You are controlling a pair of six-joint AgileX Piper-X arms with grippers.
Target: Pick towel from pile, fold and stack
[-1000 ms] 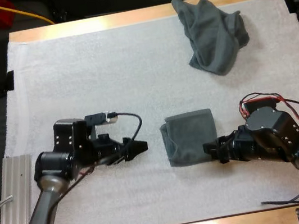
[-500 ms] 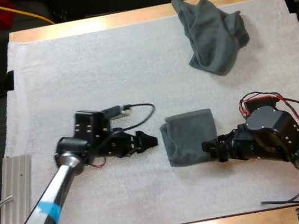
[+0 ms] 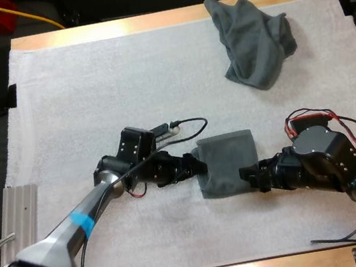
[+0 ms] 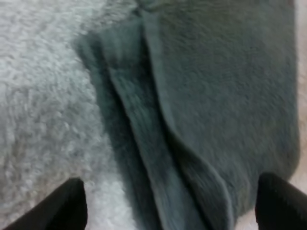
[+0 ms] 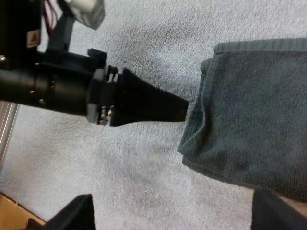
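At the folded towel (image 3: 227, 163), your left fingers (image 4: 67, 206) sit by its left edge and your right fingers (image 5: 79, 213) hover high above its right, both spread wide and empty. One towel looks folded; the crumpled towel (image 3: 255, 43) beyond it is left to do.

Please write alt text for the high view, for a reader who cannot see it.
A folded dark grey-green towel lies on the white fleecy mat, the left tool at its left edge, the right tool high above its right edge. A crumpled dark grey-green towel sits at the mat's far right.
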